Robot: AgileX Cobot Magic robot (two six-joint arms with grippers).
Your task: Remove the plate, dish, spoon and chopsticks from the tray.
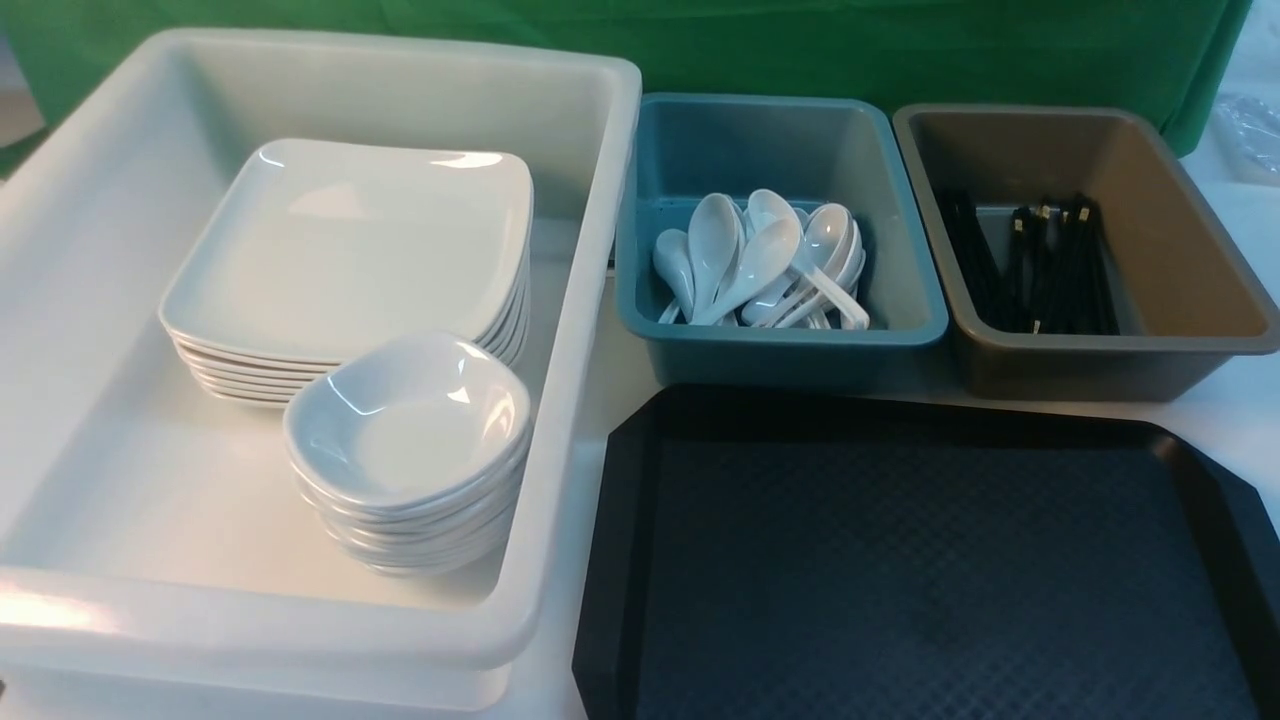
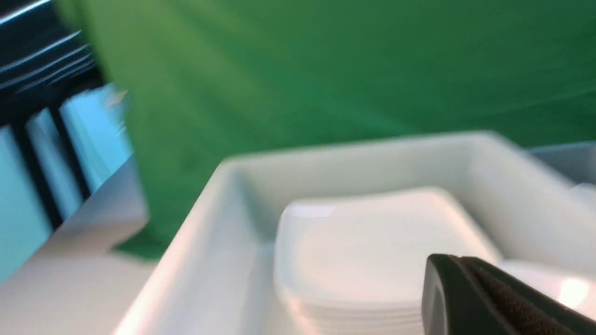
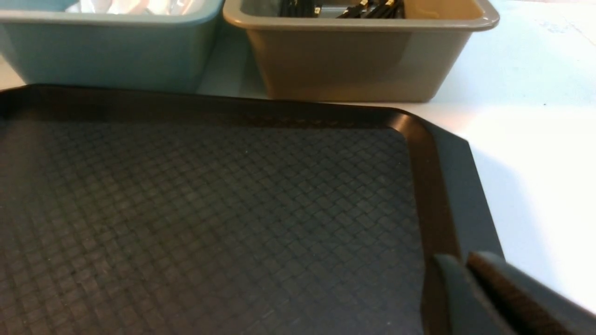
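Observation:
The black tray point(image 1: 900, 560) lies bare at the front right, with nothing on its textured surface point(image 3: 209, 209). White square plates point(image 1: 350, 240) are stacked in the white tub, and a stack of small rounded dishes point(image 1: 410, 420) stands in front of them. Several white spoons point(image 1: 760, 260) lie in the teal tub. Black chopsticks point(image 1: 1040, 265) lie in the brown tub. Neither gripper shows in the front view. My left gripper point(image 2: 458, 257) is shut and empty, short of the plate stack point(image 2: 372, 242). My right gripper point(image 3: 461, 257) hangs over the tray's right rim, its fingers slightly parted on nothing.
The big white tub point(image 1: 590, 300) fills the left half of the table. The teal tub point(image 1: 780, 340) and the brown tub point(image 1: 1100, 360) stand side by side just behind the tray. A green cloth point(image 1: 800, 50) hangs at the back. White tabletop point(image 3: 526, 153) lies right of the tray.

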